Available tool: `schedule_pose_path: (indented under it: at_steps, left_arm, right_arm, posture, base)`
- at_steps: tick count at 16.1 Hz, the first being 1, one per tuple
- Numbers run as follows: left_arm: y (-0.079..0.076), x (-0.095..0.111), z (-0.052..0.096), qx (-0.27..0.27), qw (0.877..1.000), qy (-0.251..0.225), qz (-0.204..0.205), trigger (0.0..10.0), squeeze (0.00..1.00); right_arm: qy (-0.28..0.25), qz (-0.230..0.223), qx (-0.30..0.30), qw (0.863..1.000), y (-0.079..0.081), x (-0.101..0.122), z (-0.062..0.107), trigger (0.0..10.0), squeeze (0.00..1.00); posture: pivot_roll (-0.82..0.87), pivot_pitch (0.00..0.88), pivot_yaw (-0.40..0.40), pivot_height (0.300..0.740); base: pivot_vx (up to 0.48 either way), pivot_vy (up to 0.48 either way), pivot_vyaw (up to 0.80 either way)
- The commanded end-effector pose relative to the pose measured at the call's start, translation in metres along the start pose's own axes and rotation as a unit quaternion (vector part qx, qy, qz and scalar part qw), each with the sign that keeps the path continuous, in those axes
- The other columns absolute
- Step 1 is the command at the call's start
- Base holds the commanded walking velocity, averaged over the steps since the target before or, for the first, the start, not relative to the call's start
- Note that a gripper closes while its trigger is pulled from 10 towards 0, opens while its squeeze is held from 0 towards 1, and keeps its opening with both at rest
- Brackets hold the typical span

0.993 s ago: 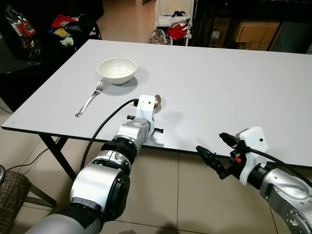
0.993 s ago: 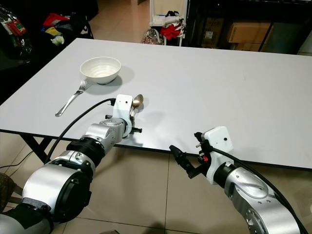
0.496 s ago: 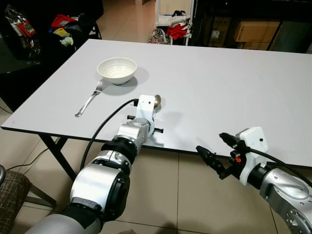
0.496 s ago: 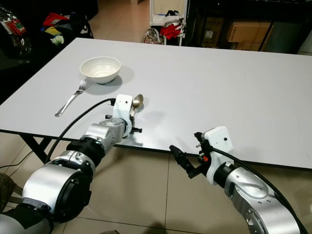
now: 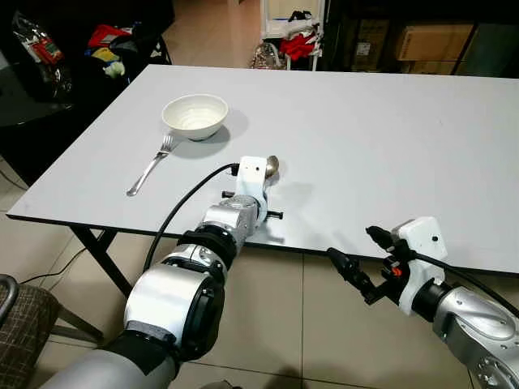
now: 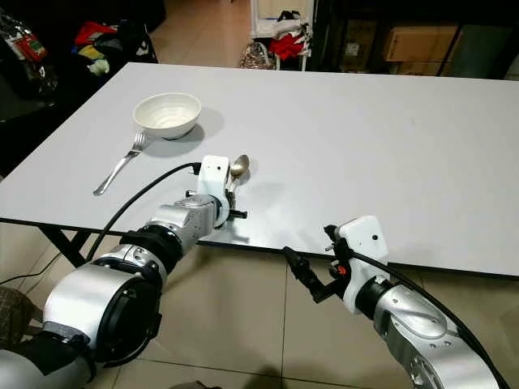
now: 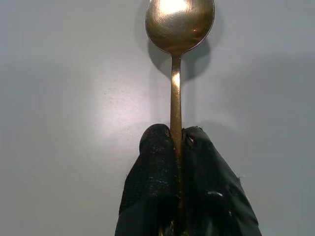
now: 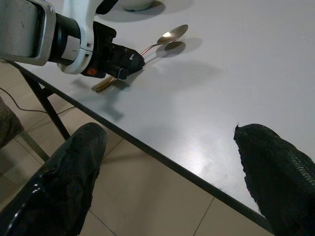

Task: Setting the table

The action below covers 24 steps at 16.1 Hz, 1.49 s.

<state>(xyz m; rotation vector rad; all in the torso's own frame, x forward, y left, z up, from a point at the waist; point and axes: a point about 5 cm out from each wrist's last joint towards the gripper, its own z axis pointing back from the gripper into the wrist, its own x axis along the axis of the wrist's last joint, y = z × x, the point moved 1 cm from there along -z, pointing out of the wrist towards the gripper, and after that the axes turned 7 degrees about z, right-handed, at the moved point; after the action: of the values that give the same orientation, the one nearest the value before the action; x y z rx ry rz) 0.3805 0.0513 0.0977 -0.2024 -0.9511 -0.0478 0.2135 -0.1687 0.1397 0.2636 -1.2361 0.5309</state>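
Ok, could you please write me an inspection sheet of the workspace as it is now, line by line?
Surface: white table, plain top.
Job's things: white bowl far left; fork lying just in front of it; golden spoon near the front edge.
Clutter: nothing seen on the table.
Hands: left hand shut on the spoon's handle, over the table; right hand open, off the front edge, above the floor.
Cables: black cable along the left arm; another at the right wrist.
Surroundings: tiled floor, bags and boxes behind the table.
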Motion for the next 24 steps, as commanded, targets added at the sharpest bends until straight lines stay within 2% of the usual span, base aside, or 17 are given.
schedule_pose_path:
  at_steps: [1,2,3,5,6,7,9,10,12,13,15,18,24]
  left_arm:
    - [0.007,0.008,0.001,0.01,1.0,-0.012,-0.021,10.0,0.11]
    - [0.01,0.013,0.001,0.008,0.999,-0.023,-0.027,10.0,0.0]
    - [0.016,0.025,0.003,0.005,0.998,-0.055,-0.038,10.0,0.0]
    - [0.024,0.052,0.01,-0.025,0.985,-0.142,-0.092,10.0,0.0]
    - [0.028,0.059,0.014,-0.042,0.979,-0.172,-0.104,10.0,0.0]
    - [0.031,0.061,0.016,-0.048,0.977,-0.18,-0.106,10.0,0.0]
    - [0.043,0.064,0.034,-0.09,0.953,-0.253,-0.144,10.0,0.0]
    - [0.046,0.063,0.047,-0.103,0.941,-0.285,-0.153,10.0,0.0]
    - [0.051,0.05,0.065,-0.11,0.934,-0.297,-0.166,10.0,0.0]
    - [0.054,0.035,0.079,-0.103,0.935,-0.302,-0.156,10.0,0.0]
    - [0.061,0.018,0.086,-0.079,0.944,-0.288,-0.144,10.0,0.0]
    - [0.068,0.006,0.092,-0.053,0.95,-0.269,-0.148,10.0,0.0]
    - [0.068,0.009,0.093,-0.052,0.952,-0.265,-0.147,10.0,0.0]
  right_arm:
    - [-0.006,0.006,0.0,1.0,0.0,0.005,0.001,10.0,0.0]
    - [-0.009,0.007,-0.005,1.0,-0.001,0.006,0.001,10.0,0.0]
    - [-0.019,0.01,-0.021,1.0,-0.002,0.009,0.001,10.0,0.0]
    - [-0.05,0.019,-0.094,0.994,-0.011,0.016,0.004,10.0,0.0]
    - [-0.061,0.024,-0.142,0.988,-0.016,0.018,0.007,10.0,0.0]
    - [-0.065,0.028,-0.16,0.985,-0.017,0.019,0.008,10.0,0.0]
    - [-0.08,0.029,-0.204,0.975,-0.015,0.02,0.012,10.0,0.0]
    - [-0.085,0.008,-0.207,0.975,-0.012,0.019,0.014,10.0,0.0]
    - [-0.088,-0.006,-0.228,0.97,-0.01,0.015,0.018,10.0,0.0]
    - [-0.079,-0.018,-0.251,0.965,-0.011,0.008,0.021,10.0,0.0]
    - [-0.072,-0.04,-0.291,0.953,-0.015,-0.001,0.026,10.0,0.0]
    - [-0.065,-0.067,-0.311,0.946,-0.017,-0.009,0.026,10.0,0.0]
    - [-0.062,-0.073,-0.312,0.945,-0.016,-0.012,0.024,10.0,0.0]
  posture:
    - [-0.12,0.0,0.084,0.74]
    - [-0.12,0.0,0.088,0.74]
    - [-0.12,0.0,0.096,0.74]
    - [-0.13,0.0,0.113,0.74]
    - [-0.13,0.0,0.117,0.74]
    - [-0.13,0.0,0.119,0.74]
    - [-0.12,0.0,0.128,0.74]
    - [-0.12,0.0,0.128,0.74]
    - [-0.12,0.0,0.13,0.74]
    - [-0.12,0.0,0.131,0.74]
    - [-0.11,0.0,0.122,0.74]
    - [-0.1,0.0,0.114,0.74]
    - [-0.1,0.0,0.119,0.74]
  base:
    - [0.0,0.0,0.0]
    - [0.0,0.0,0.0]
    - [0.0,0.0,0.0]
    - [0.0,0.0,0.0]
    - [0.0,0.0,0.0]
    - [0.0,0.0,0.0]
    - [0.0,0.0,0.0]
    - [0.0,0.0,0.0]
    - [0.0,0.0,0.0]
    - [0.0,0.0,0.0]
    - [0.0,0.0,0.0]
    - [0.0,0.173,0.0]
    - [0.0,0.345,0.0]
